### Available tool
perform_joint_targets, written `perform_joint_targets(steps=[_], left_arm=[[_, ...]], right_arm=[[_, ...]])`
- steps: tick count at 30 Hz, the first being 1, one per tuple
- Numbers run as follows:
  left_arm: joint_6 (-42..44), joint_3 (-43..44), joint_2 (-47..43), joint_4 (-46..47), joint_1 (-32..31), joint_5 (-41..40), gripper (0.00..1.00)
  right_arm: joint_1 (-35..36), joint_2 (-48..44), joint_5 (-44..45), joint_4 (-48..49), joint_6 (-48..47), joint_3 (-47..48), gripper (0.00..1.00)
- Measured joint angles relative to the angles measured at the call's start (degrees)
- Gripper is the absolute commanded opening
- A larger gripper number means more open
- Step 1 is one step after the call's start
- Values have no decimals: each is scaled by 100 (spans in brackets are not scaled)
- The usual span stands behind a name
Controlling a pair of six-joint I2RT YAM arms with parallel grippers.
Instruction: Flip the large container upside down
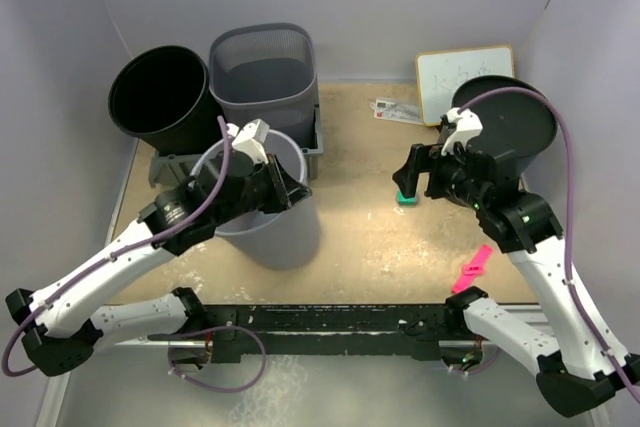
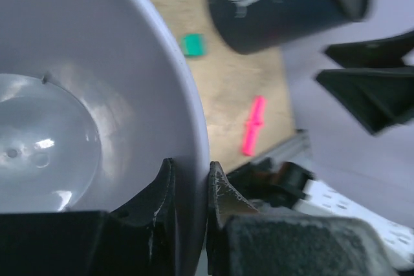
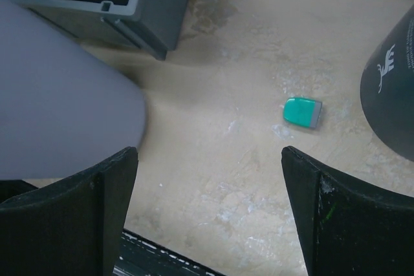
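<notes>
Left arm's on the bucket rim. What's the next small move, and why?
Probably lift the left gripper slightly: its jaws pinch the rim of the grey bucket, which is held off the table, close to the mesh bin.

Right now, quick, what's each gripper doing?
Left gripper: closed on the rim of the grey bucket.
Right gripper: open, holding nothing.

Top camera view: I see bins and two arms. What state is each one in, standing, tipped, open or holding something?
Grey container: upright, mouth up, empty, not yet turned over.
Left fingers: shut on the Grey container's rim.
Right fingers: open, holding nothing.
Black bin: upright, mouth up.
Mesh basket: upright, mouth up.
Dark tub: flat round face up; which way up is unclear.
</notes>
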Motion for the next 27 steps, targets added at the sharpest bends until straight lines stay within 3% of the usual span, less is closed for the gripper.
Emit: perform_joint_targets(steps=[6,11,27], left_arm=[[-863,-1429,-796,2907,9,1064,0],[-1631,-1917,-695,3650,-81,1853,0],[-1445,-2667,-1027,3595,-2,1622,0]], right_arm=[[0,-170,-175,-66,136,238,95],[0,-149,-348,7,181,487,95],[0,-59,-428,-4,221,280,95]])
